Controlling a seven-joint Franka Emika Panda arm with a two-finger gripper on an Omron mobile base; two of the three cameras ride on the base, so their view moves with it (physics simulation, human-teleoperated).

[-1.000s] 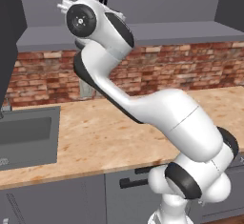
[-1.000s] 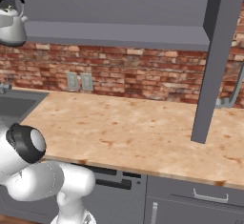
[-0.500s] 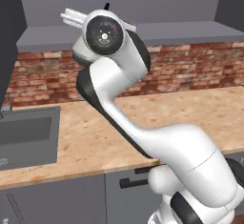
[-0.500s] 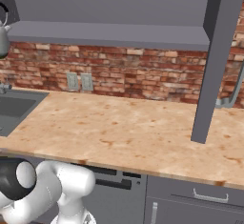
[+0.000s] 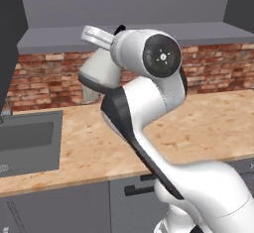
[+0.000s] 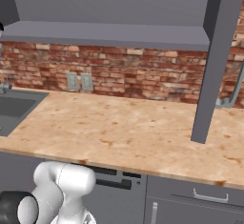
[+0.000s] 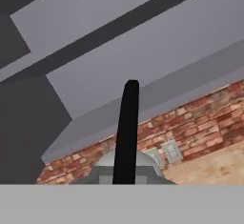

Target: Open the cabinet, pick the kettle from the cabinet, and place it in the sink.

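Left base view, left to right: one sink (image 5: 30, 140) at 9 o'clock, sunk into the counter (image 5: 208, 123); my arm fills the centre, and the kettle (image 5: 99, 69) hangs at its 10 o'clock, above the counter and well short of the basin. My gripper (image 7: 125, 178) is clamped fully closed on the kettle's thin black handle (image 7: 127, 127) (the fingertips themselves are hidden).

Hand view: one black handle arch rises from 6 o'clock; the grey lid dome (image 7: 143, 163) sits below it, with two wall outlets (image 7: 164, 152) at 4 o'clock.

Judgement: the kettle is rigid metal, probably light if empty, and smooth. The handle's apex is the sound hold, though the body may swing beneath it.

Right base view: one open cabinet door (image 6: 214, 61) edge-on at 2 o'clock.
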